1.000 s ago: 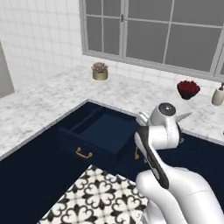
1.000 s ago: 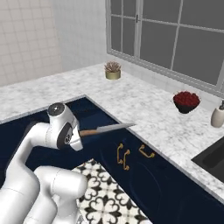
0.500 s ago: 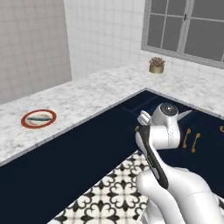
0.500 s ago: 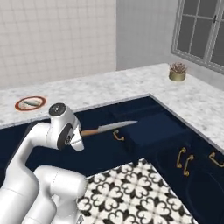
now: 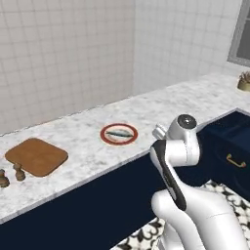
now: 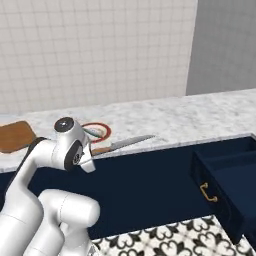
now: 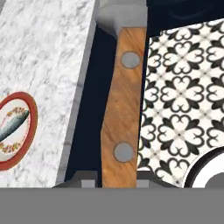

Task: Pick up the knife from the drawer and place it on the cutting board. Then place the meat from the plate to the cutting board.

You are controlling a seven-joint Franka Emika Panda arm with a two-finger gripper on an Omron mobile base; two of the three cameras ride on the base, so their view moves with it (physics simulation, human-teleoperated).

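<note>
Over the bench edge: the hand (image 6: 98, 150) carries the knife (image 6: 125, 144) level, blade pointing right, above the navy cabinet front, just near of the plate (image 5: 118, 134).
Hand: closed on the wooden handle (image 7: 119, 109), fingers clamped at its butt end.
Knife handling: stiff, slim, probably light; held at the handle's end, the long blade may lever and twist, and the smooth wood could slip.
Cutting board (image 5: 36, 156): far left on the bench, well apart from the knife, bare.
Meat (image 5: 118, 133): a fish, lying on the plate.
Drawer (image 6: 229, 176): open, at right.
Shakers (image 5: 11, 174): just beside the board's near left corner.
</note>
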